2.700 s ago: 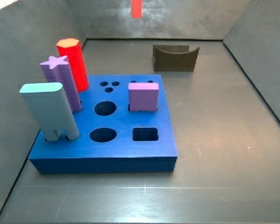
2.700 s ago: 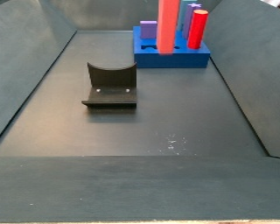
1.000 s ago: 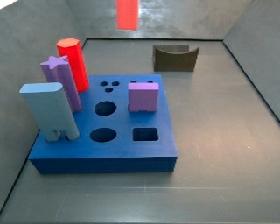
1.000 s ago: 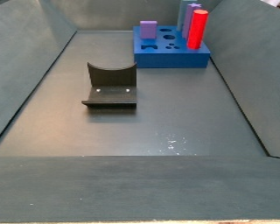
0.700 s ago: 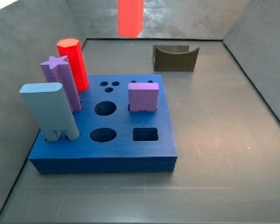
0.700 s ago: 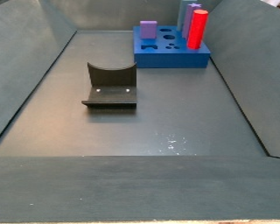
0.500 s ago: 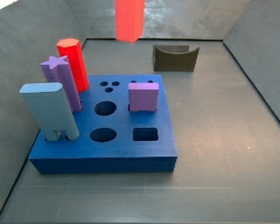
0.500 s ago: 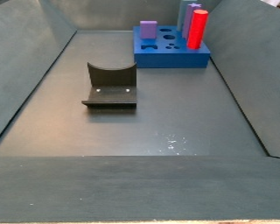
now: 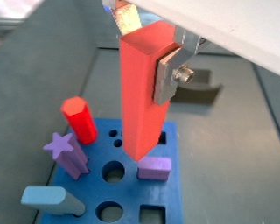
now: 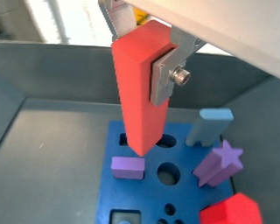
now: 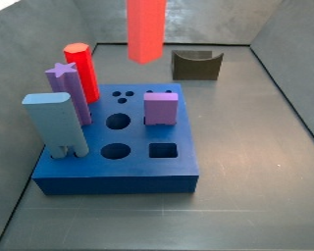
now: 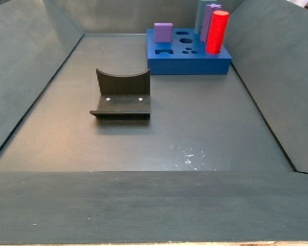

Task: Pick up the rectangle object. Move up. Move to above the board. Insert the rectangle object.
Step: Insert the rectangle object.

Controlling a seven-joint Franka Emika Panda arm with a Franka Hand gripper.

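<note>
Claw point(image 9: 149, 61) grips upright rectangle object point(image 9: 146, 96), long axis vertical, above the board point(image 9: 178, 188)

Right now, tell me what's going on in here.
The gripper is shut on the rectangle object and holds it upright in the air above the board. The bar's lower end is clear of the board's upper face. The red peg, purple star, purple block and pale blue piece already stand in the board.

The dark floor point(image 12: 143, 144) carries the board point(image 11: 121, 162); well apart, a dark brown U-shaped block point(image 12: 120, 93).
</note>
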